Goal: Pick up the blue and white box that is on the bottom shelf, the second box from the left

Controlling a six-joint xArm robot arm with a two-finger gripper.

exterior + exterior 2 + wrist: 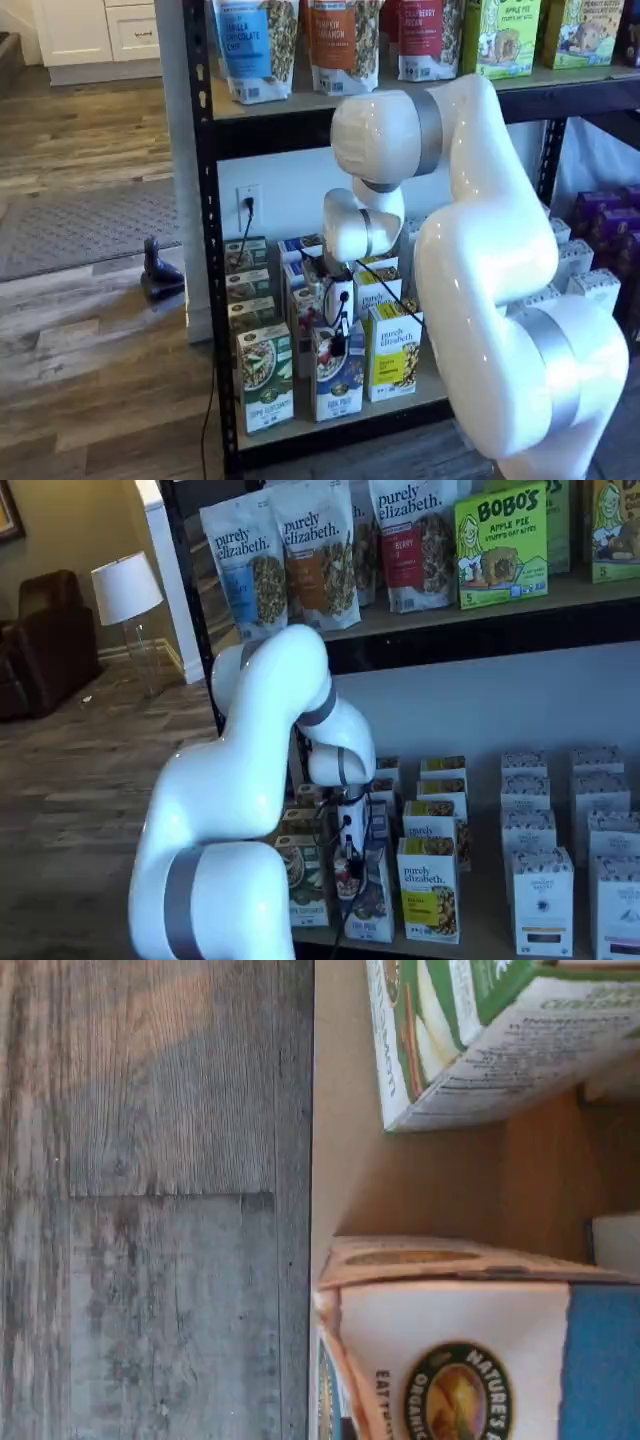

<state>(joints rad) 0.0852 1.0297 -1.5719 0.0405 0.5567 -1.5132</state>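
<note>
Blue above and white below, the blue and white box (480, 1360) fills one corner of the wrist view, which is turned on its side: a round green logo sits on the white part, and a folded tan top flap shows along its edge. Beside it, apart by a strip of bare tan board, lies the green-and-white carton (490, 1040). The bottom shelf (345, 1170) ends at a straight edge, with grey plank floor (150, 1200) beyond. No fingers appear here.

In a shelf view the box (337, 370) stands upright at the front of the bottom shelf (330, 428), between the green-and-white carton (266, 388) and the yellow carton (393, 350), close to both. The gripper (341, 325) is down beside the box, black fingers and a cable crowded together; I cannot tell whether a gap lies between them.

In a shelf view from the other side the gripper (351, 852) again sits down beside the box (365, 895), partly hidden by the white arm (250, 810); its opening is still unreadable.

The box is likely light, thin cardboard that gives under pressure, with a smooth printed skin. A hold across the narrow sides near the top, with moderate squeeze, looks best; neighbours leave little room for the fingers.
</note>
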